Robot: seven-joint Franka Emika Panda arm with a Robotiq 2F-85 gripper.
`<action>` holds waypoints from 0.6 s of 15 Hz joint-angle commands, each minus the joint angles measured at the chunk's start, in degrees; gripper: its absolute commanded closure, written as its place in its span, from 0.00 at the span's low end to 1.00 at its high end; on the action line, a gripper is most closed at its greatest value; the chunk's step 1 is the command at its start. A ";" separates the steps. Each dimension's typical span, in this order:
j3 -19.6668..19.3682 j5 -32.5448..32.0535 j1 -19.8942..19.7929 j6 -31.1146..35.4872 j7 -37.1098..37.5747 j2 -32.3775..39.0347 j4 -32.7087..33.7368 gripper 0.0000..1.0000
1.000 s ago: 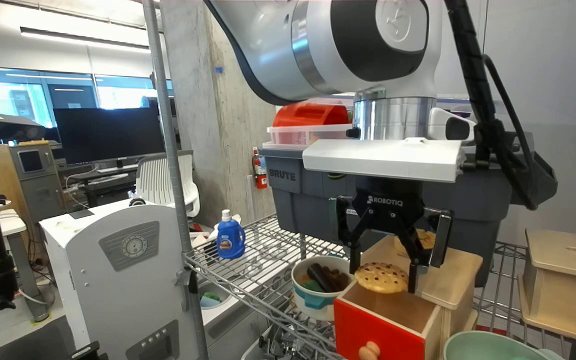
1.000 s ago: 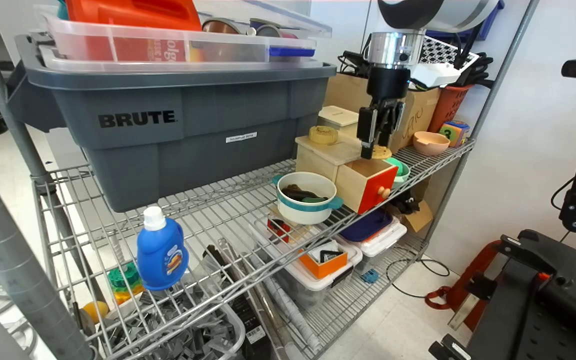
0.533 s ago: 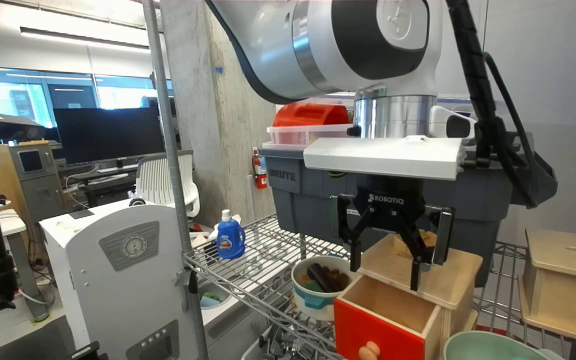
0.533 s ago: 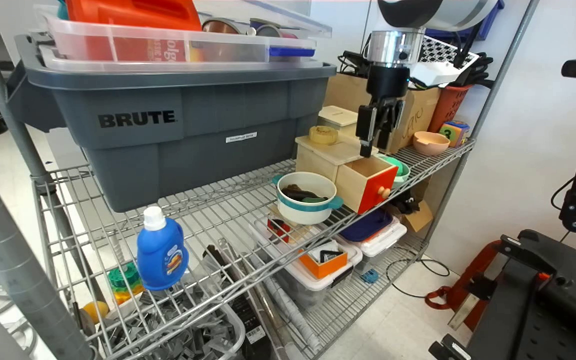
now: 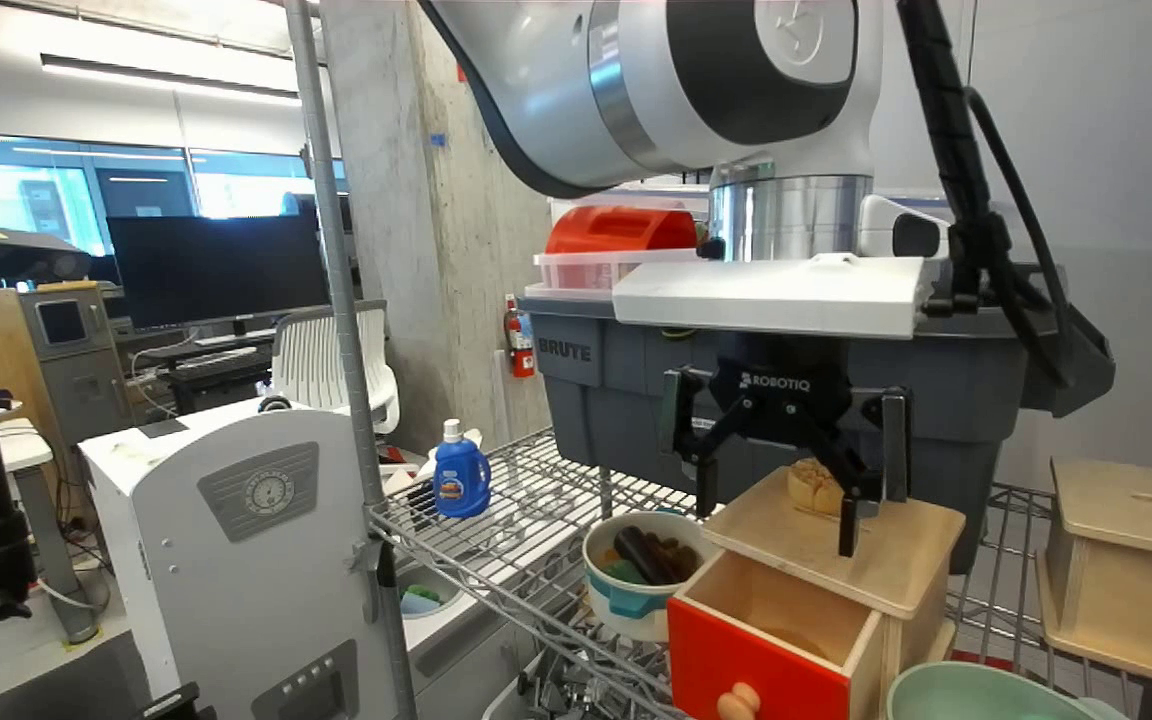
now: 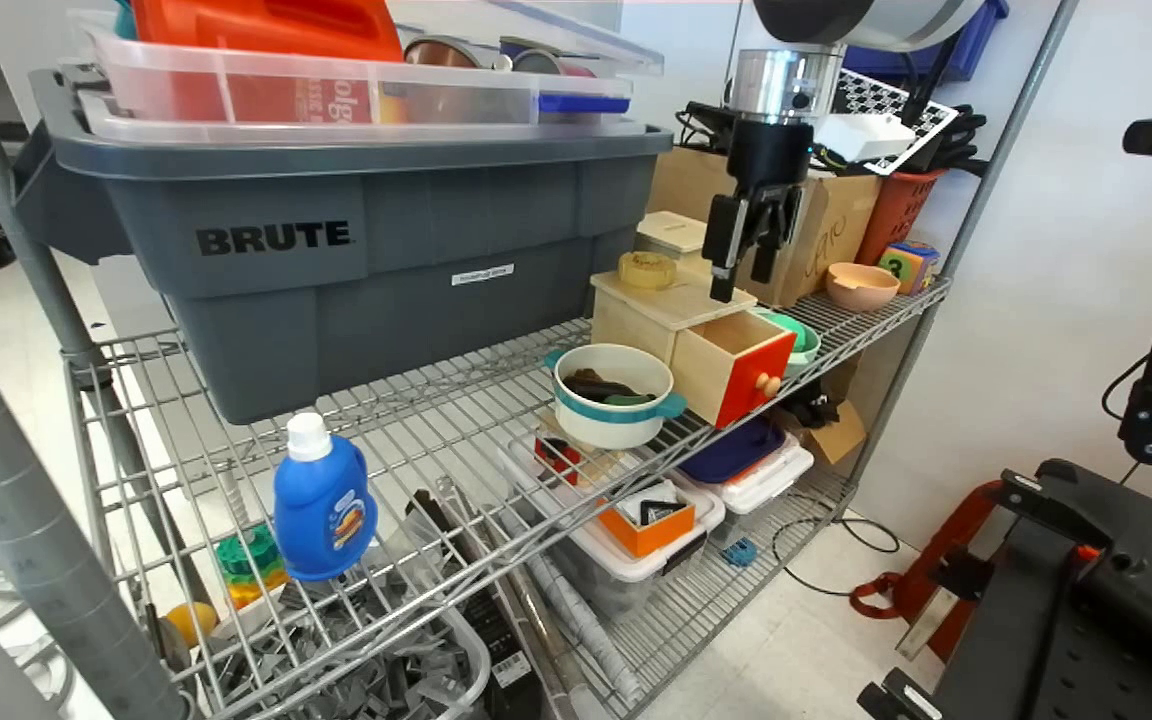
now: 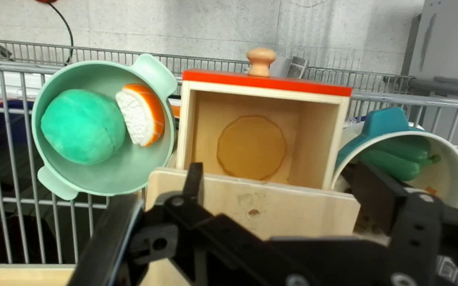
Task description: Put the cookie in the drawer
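The cookie (image 7: 251, 147) lies flat on the floor of the open drawer, and its upper side looks plain tan without spots. In an exterior view only a sliver of the cookie (image 5: 798, 638) shows behind the drawer front. The drawer (image 7: 266, 82) is pulled out; its red front with a round pale knob shows in both exterior views (image 5: 756, 655) (image 6: 758, 375). My gripper (image 5: 778, 515) is open and empty, above the box top just behind the drawer. It also shows in an exterior view (image 6: 744, 277) and in the wrist view (image 7: 280, 184), its fingers wide apart.
A yellow ring-shaped piece (image 6: 647, 270) sits on the wooden box (image 5: 921, 560). A white-and-teal pot (image 6: 612, 400) and a green bowl (image 7: 105, 174) flank the drawer. A grey tote (image 6: 416, 300) stands behind. A blue bottle (image 6: 324, 500) stands on the wire shelf.
One second ago the cookie was between the fingers above the drawer; half a second ago the fingers were empty. The fingers have spread, and the gripper has risen and moved back over the box.
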 commanded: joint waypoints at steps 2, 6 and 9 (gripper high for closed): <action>0.55 -1.31 0.55 0.31 0.90 -2.59 -2.10 0.00; 0.96 -1.95 2.48 0.60 1.65 -7.01 -6.22 0.00; 1.93 -2.73 5.16 0.97 2.81 -12.62 -11.42 0.00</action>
